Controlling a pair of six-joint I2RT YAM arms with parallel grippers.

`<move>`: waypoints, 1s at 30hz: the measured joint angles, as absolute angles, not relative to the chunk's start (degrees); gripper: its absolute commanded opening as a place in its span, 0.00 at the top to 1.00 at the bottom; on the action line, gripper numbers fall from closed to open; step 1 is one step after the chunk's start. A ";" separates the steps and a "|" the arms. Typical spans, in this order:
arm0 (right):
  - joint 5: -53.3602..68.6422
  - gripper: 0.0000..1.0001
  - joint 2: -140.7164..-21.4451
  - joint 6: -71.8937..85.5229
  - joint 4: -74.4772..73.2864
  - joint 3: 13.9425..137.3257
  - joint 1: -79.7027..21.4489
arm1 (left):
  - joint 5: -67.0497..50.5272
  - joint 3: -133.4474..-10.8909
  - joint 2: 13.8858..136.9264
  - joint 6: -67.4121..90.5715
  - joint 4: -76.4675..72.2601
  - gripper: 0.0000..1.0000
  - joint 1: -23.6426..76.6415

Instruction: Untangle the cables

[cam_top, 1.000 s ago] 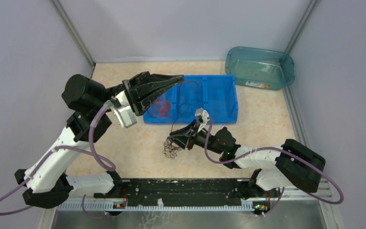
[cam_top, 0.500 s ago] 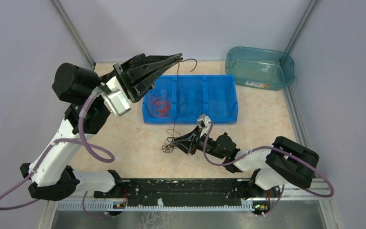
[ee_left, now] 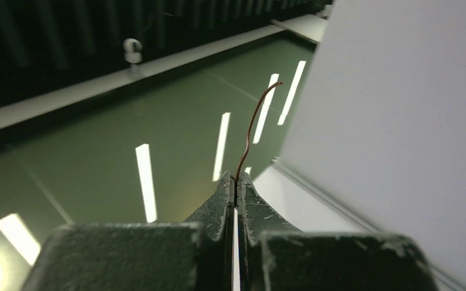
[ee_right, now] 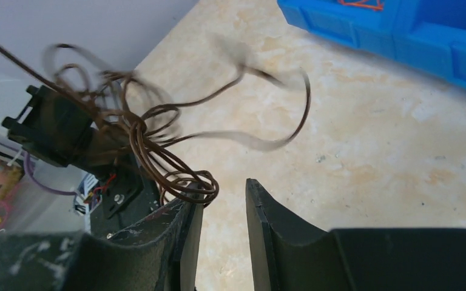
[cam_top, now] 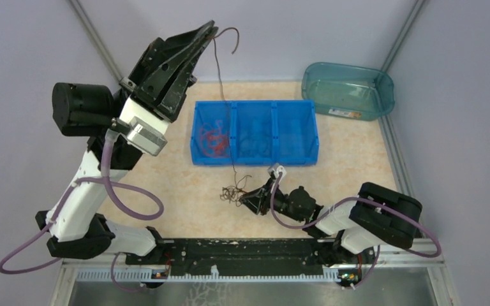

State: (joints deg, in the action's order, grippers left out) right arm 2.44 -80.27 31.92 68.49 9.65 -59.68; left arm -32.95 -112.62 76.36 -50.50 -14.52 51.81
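My left gripper (cam_top: 212,29) is raised high above the table's back left and is shut on one thin brown cable (cam_top: 224,102). The left wrist view shows that cable's end (ee_left: 252,127) sticking out past the closed tips (ee_left: 235,179). The cable hangs straight down to a small brown tangle (cam_top: 233,191) hanging above the table. My right gripper (cam_top: 247,199) lies low beside the tangle. In the right wrist view its jaws (ee_right: 224,194) stand open, with loops of the tangle (ee_right: 139,133) hooked over the tip of the left finger.
A blue three-compartment bin (cam_top: 309,137) stands behind the tangle. Red cables (cam_top: 212,137) lie in its left compartment and dark ones (cam_top: 253,141) in the middle. A teal tub (cam_top: 348,89) sits at the back right. Grey walls enclose the table.
My left gripper has swung up and back with the brown cable, drawing it out long and taut from the tangle. My right gripper has shifted slightly nearer and lower with the tangle.
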 measured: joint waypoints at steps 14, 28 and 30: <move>-3.31 0.31 -72.18 30.68 60.97 6.70 -61.87 | -27.40 -100.03 72.14 -63.09 -24.36 1.00 52.27; 2.09 0.22 -35.64 27.94 38.87 9.58 -62.15 | -28.05 -89.30 66.28 -62.06 -16.16 1.00 52.38; 2.22 0.19 -37.06 26.11 37.52 12.67 -62.15 | -28.38 -90.15 66.39 -60.45 -15.11 1.00 52.38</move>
State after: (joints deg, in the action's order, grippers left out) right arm 2.22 -37.06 26.11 37.52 12.67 -62.15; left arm -28.38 -90.15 66.39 -60.45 -15.11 52.38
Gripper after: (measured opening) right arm 0.773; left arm 0.008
